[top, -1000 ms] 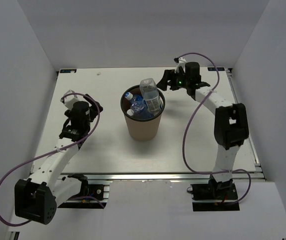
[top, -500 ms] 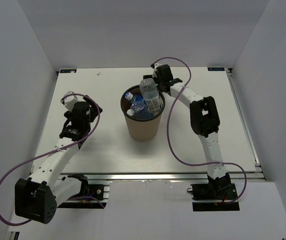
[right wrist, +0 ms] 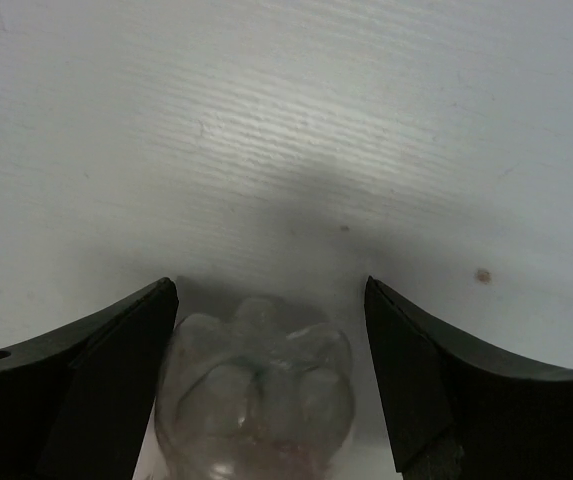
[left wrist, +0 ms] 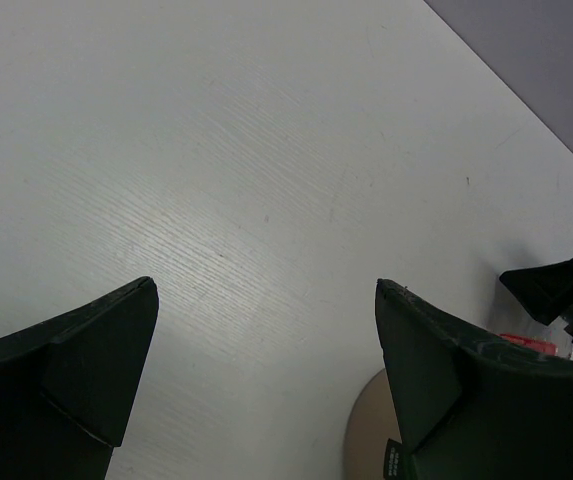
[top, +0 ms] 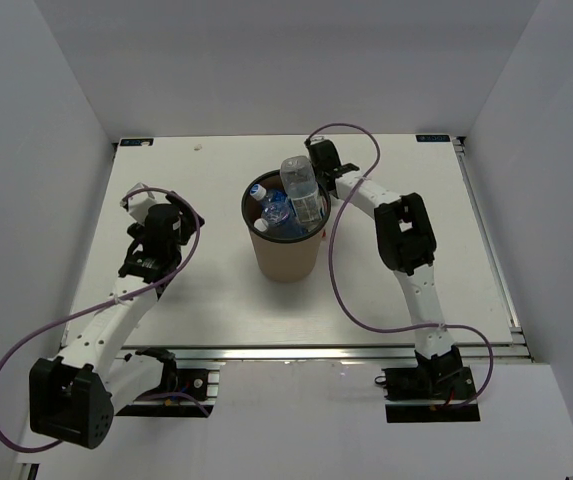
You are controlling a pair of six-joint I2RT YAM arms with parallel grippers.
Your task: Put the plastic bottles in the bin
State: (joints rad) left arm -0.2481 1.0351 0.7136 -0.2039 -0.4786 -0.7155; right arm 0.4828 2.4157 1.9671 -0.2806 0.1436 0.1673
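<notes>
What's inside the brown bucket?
The bin holds plastic bottles; one bottle sticks up above its rim. Those underneath are mostly covered, so I cannot count them.

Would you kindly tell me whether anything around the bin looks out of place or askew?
Yes: one plastic bottle pokes base-up above the rim of the bin on its far right side, not sunk in like the other bottles. The right gripper straddles the base of another bottle, on the table beside the bin, with open jaws.
</notes>
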